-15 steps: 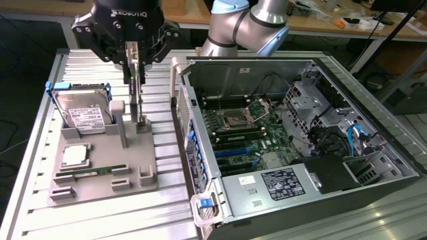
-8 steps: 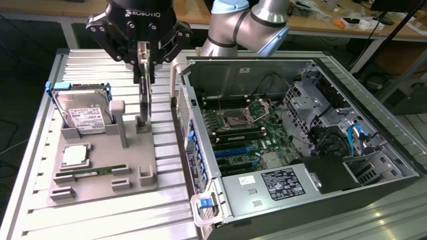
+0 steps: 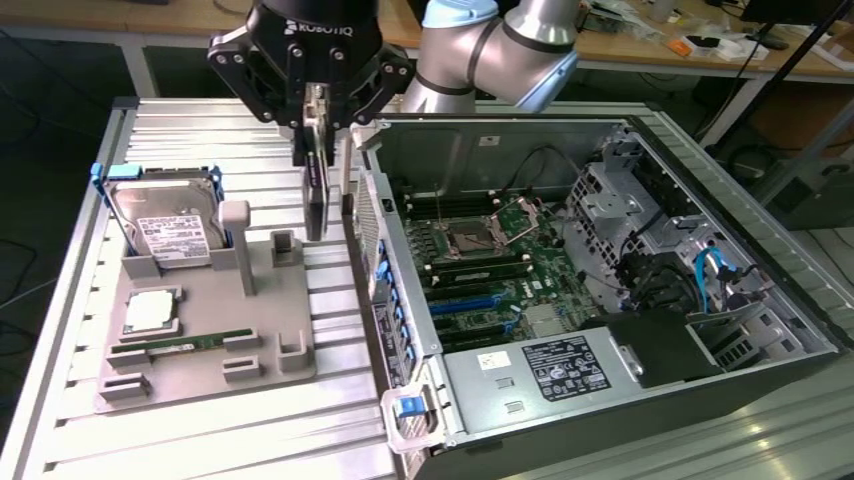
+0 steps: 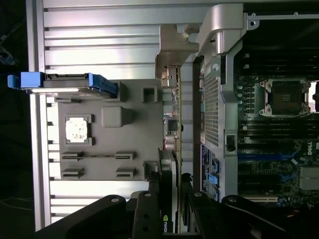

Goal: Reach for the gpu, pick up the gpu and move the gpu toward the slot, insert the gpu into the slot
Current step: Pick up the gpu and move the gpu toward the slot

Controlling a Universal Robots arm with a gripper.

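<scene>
Ribbed metal desk, open dark PC case on it. The black robot hand pinches the flat green gpu card with black cooler, hanging edge-on upper-middle of the exterior view, just outside the case wall. Probably best held plumb and squared to the long blue slot.

The ribbed silver metal tabletop has a dull, brushed sheen. The flat grey holder tray is smooth, matt plastic. The flat green circuit-card gpu has a black plastic cooler and a shiny metal bracket. The open computer case is bare grey sheet metal inside.
</scene>
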